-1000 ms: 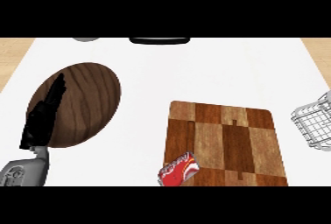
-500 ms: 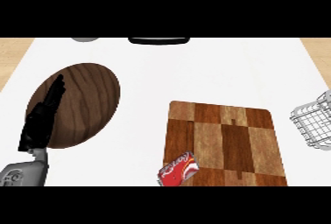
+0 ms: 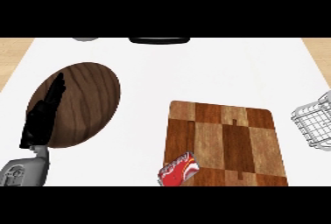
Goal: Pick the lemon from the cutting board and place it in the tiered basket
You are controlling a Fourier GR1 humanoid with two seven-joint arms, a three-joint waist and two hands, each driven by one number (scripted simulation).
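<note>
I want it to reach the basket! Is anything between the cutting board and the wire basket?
Nothing visible: only bare counter lies between the cutting board and the basket. The red can sits at the board's opposite side. No lemon shows.

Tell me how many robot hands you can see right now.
1: the left hand, fingers straight, over the round wooden plate at left. The right hand is out of view.
</note>
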